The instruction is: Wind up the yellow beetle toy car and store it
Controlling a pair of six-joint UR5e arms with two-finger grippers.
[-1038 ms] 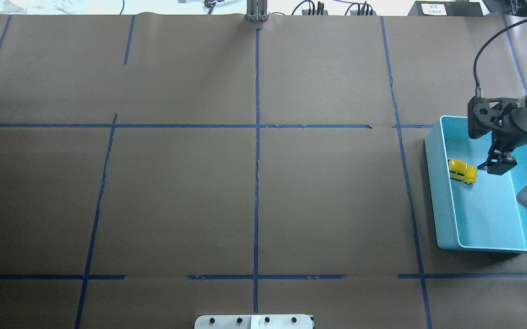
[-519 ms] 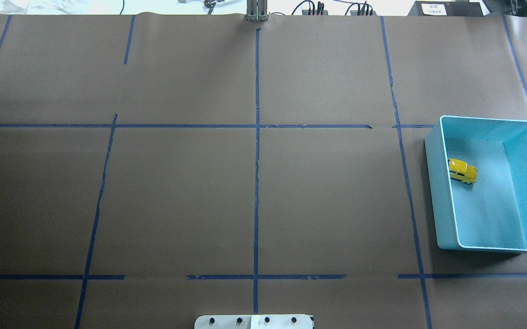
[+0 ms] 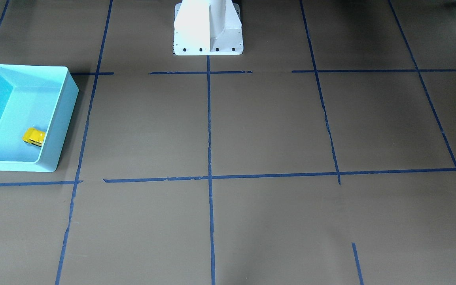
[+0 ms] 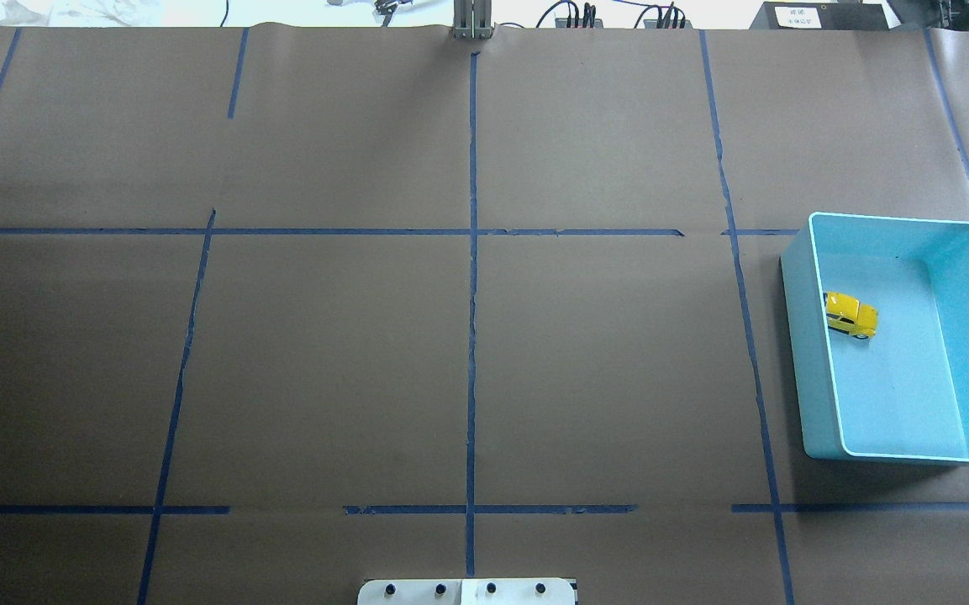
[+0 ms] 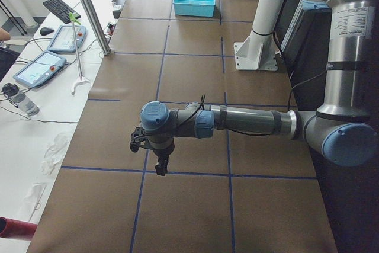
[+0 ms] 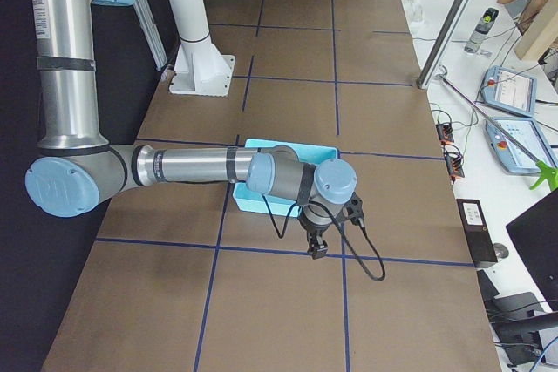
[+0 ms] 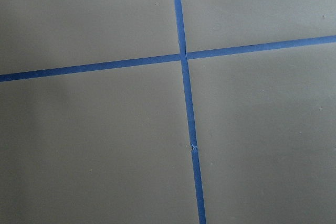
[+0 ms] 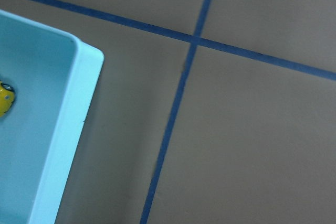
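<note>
Yellow beetle toy car point(image 4: 850, 314) in light-blue bin point(image 4: 803, 353), left gripper point(image 5: 160, 169), right gripper point(image 6: 317, 250), both open

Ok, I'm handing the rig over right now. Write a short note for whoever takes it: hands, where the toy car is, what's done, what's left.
Left hand: hangs over the brown paper-covered table; open.
Right hand: hangs over the table just outside the light-blue plastic bin; open too.
Tiny yellow Beetle-shaped toy car: inside the bin, by its wall toward table centre, free of both hands.
Done: storing. Winding cannot be checked from these views.
Left: probably only parking the arms.
</note>
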